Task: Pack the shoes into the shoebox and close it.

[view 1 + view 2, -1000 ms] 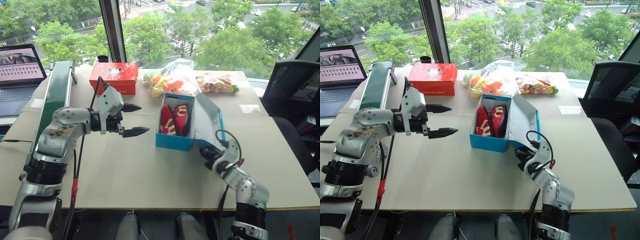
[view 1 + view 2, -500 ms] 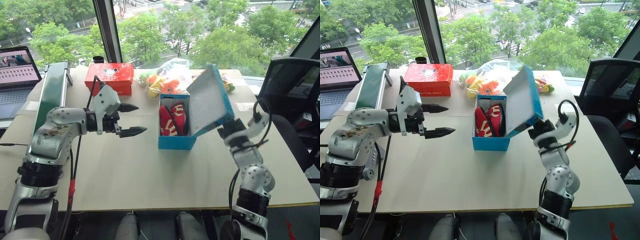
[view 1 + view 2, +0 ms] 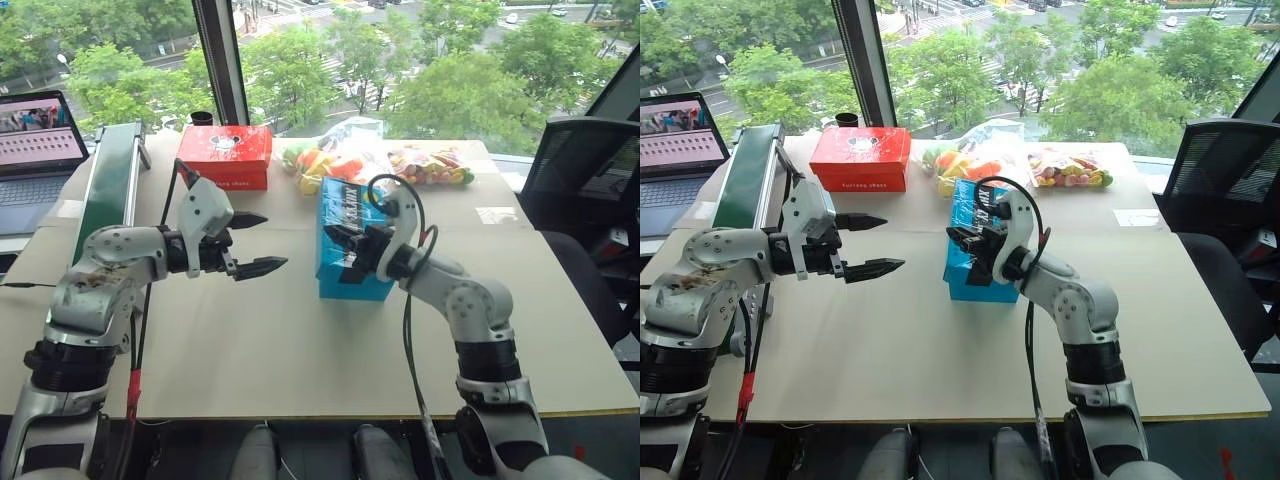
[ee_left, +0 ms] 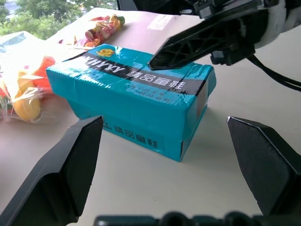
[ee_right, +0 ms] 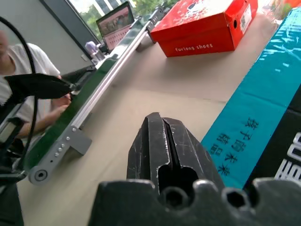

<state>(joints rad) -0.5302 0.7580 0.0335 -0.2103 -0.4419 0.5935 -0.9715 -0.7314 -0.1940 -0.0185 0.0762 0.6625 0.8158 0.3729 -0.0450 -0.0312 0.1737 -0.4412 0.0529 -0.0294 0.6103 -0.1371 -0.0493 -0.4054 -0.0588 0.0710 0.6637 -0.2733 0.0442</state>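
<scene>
The light-blue shoebox (image 3: 350, 285) stands in the middle of the table with its lid down, black lettering on top (image 4: 136, 84). The shoes are hidden inside it. My right gripper (image 3: 335, 236) is shut and lies across the lid near its left edge, pointing left; in the right wrist view its closed fingers (image 5: 162, 141) reach just past the blue lid (image 5: 256, 110). My left gripper (image 3: 272, 240) hovers open a short way left of the box, pointing at it, with nothing between its fingers (image 4: 70, 174).
A red box (image 3: 225, 155) and bagged toys (image 3: 340, 160) sit behind the shoebox, and a sweets bag (image 3: 435, 165) at the back right. A green rail (image 3: 110, 190) and a laptop (image 3: 35, 140) line the left side. A person (image 5: 23, 61) sits beyond the rail.
My right gripper has swung up and to the left, carrying the lid from lying open on the right, through upright, down onto the box. The left arm has stayed put.
</scene>
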